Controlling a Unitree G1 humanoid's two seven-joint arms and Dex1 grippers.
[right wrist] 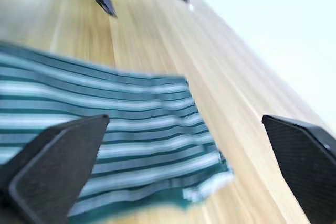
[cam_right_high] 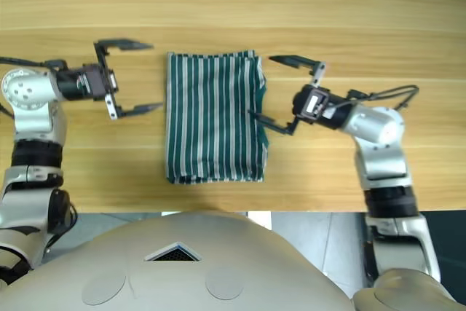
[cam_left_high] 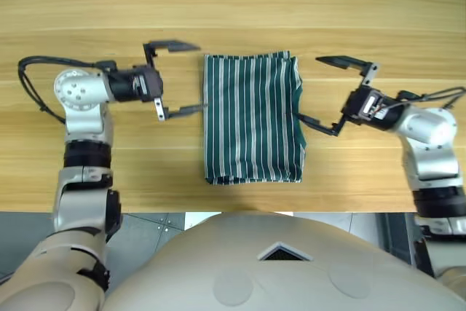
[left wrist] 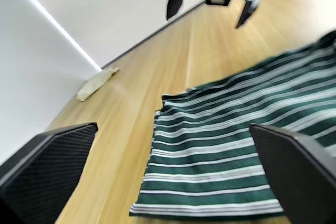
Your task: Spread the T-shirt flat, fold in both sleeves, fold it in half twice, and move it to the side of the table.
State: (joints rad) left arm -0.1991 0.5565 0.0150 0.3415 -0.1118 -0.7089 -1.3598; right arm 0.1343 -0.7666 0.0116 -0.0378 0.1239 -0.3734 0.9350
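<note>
End effector of the left arm (cam_left_high: 178,79), left of centre in the head view, is released: its two fingers are spread wide and hold nothing. The upper finger lies over bare bench (cam_left_high: 233,5), clear of the cloth. The tip of the lower finger hovers near the left edge of the T-shirt (cam_left_high: 251,118), without touching it.

End effector of the right arm (cam_left_high: 309,87), right of centre, is likewise released and spread wide, with nothing grasped. Its lower finger tip hovers above the right edge of the T-shirt about halfway down. Its upper finger hovers just beside the upper right corner, apart from it.

T-shirt lies folded at the middle of the frame, between the two end effectors. It forms a compact rectangle with its long axis running from top to bottom of the frame. It is dark green with thin white stripes, and the stripes run along the long axis. The left edge is straight. The right edge is uneven, with layers showing and a slight bulge toward the lower right corner. The bottom edge sits near the bench's near edge.
</note>
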